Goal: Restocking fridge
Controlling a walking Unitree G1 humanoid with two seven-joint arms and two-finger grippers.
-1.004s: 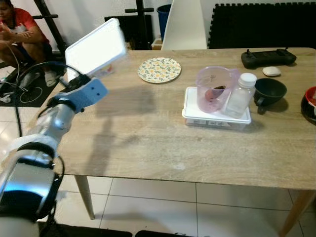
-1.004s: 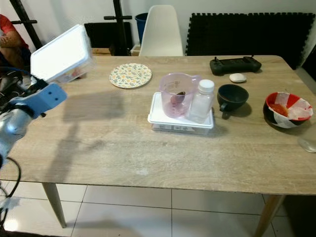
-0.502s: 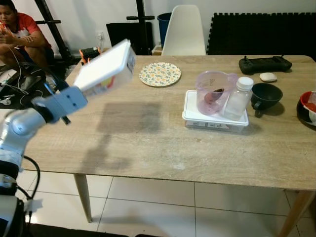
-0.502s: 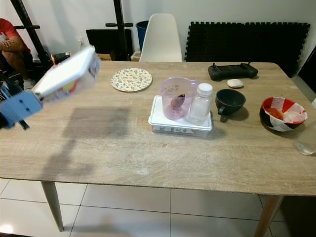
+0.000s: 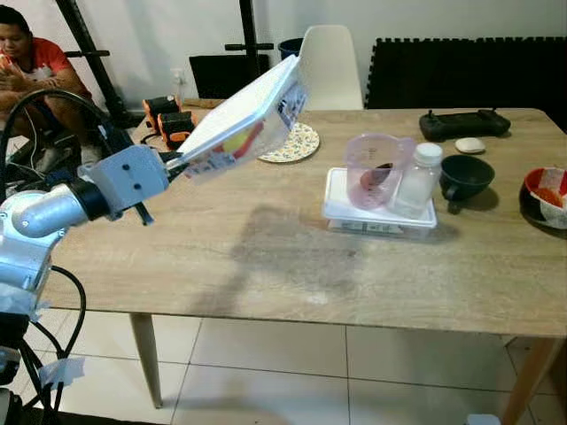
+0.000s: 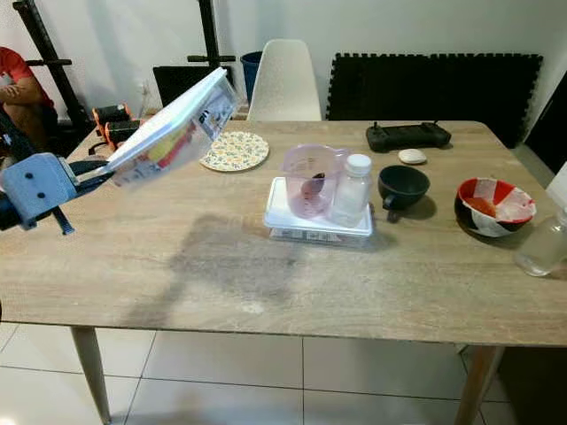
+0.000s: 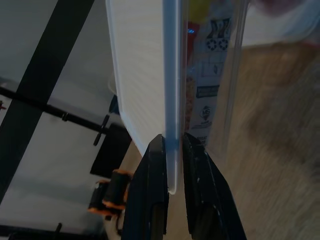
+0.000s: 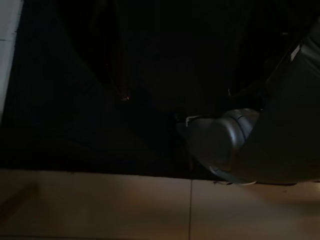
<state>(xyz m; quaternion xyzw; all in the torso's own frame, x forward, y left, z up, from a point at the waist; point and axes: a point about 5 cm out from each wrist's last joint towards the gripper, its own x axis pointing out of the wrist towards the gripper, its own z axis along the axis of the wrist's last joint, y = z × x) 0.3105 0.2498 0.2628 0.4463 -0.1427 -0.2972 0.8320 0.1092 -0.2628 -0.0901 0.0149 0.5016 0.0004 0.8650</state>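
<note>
Food box (image 5: 244,119), tilted in the air above the worktop (image 5: 266,257), is pinched by its lid rim in the left claw (image 7: 172,165), so restocking seems barely begun, with no fridge reached yet.

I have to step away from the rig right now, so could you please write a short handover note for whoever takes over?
Left gripper: shut on the rim of a lidded food container, held tilted in the air over the wooden table.
Right arm: hangs idle; wrist view is dark, fingers not readable.
On the table: a second white container carrying a pink measuring jug and a small bottle.
Done: one container lifted.
Left: carry it to the fridge and stow it, then fetch the rest. No fridge is in sight yet.
</note>
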